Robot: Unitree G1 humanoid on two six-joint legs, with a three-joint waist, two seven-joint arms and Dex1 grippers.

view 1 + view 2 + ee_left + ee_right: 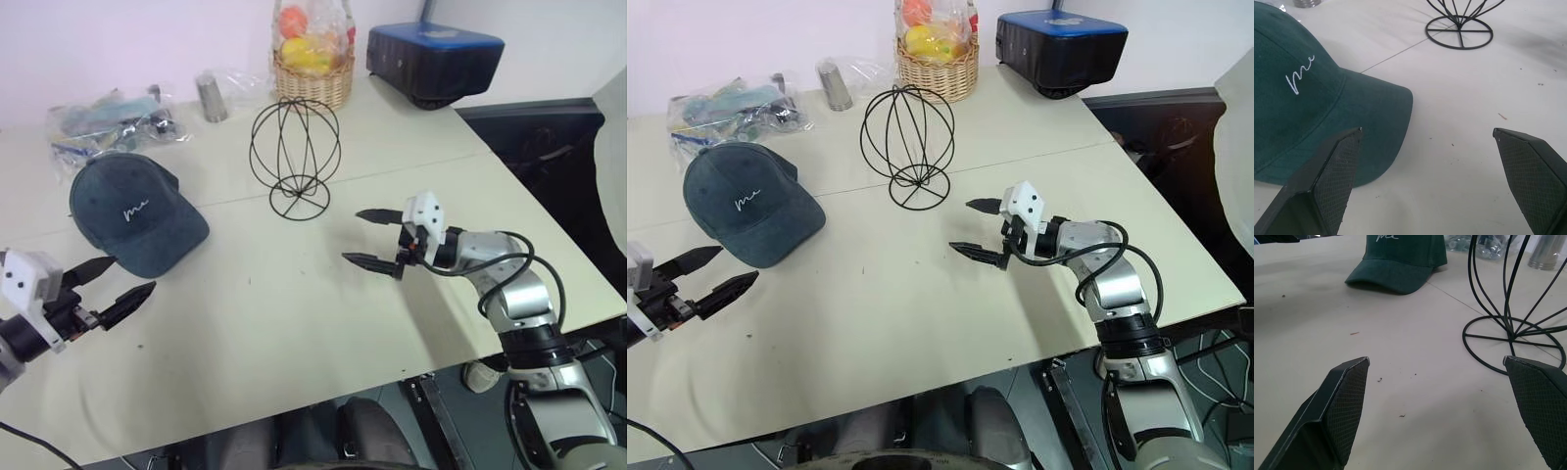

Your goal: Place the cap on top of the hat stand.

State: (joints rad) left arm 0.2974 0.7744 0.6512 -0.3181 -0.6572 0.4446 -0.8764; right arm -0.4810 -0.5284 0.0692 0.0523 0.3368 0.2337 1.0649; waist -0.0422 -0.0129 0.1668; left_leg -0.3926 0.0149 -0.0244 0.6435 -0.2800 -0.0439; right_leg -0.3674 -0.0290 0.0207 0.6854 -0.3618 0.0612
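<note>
Cap [135, 213] lying crown-up on bench [294, 323], brim pointing toward left end effector [111, 285], just beyond its tips. Left end effector hovering released, empty, clearly nearer arm. Right end effector [377, 238] also gaping, empty, sitting beside hat stand [295, 157]. Cap lying well left of stand.

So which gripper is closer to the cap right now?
Left. The left gripper hangs open just off the cap's brim; the right gripper is open across the table, beside the hat stand.
</note>
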